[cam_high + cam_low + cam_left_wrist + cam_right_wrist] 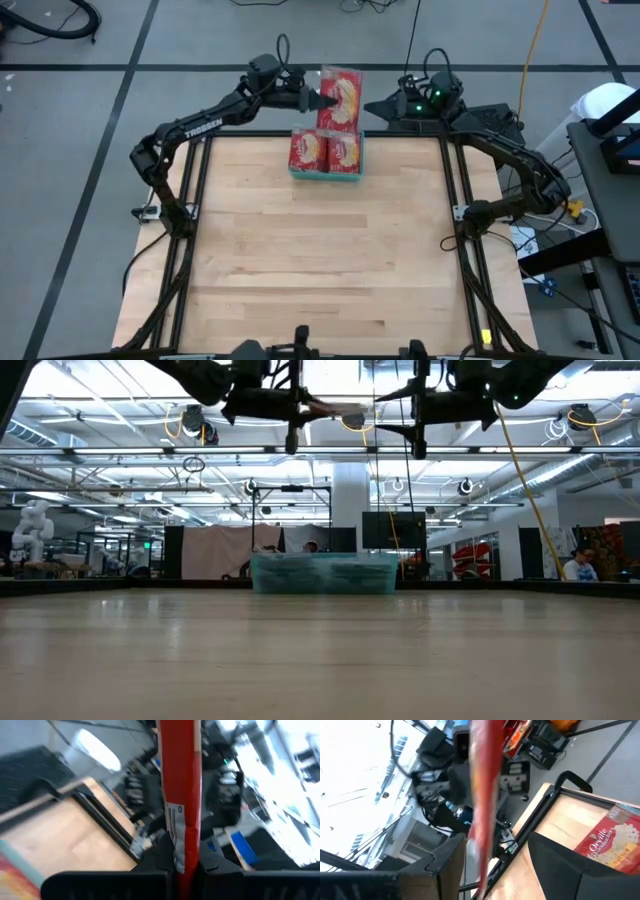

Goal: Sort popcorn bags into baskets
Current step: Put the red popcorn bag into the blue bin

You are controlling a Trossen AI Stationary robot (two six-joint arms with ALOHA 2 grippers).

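Observation:
One red popcorn bag [341, 97] with a yellow oval picture is held high in the air, face up. In the high view it shows just past the far rim of the teal basket [326, 176]. My left gripper [322, 100] is shut on the bag's left edge. My right gripper [368, 108] is open at the bag's right edge; in the right wrist view [502, 870] its fingers stand on either side of the edge-on bag [482, 795]. Two more red bags [327, 152] lie flat side by side in the basket, which stands near the table's far edge. My left gripper pinches the bag's left end [183, 862] between its two fingers [212, 865]. It comes in level from the table's left. The bag is lifted clear and lies flat and about level, reaching away from the fingers toward my right gripper [400, 405].
The wooden table [320, 270] lies bare in front of the basket [322, 573]. Black frame rails [455, 200] run along its left and right sides. Cables and equipment sit on the floor beyond the far edge. A person [580, 565] sits far back in the room.

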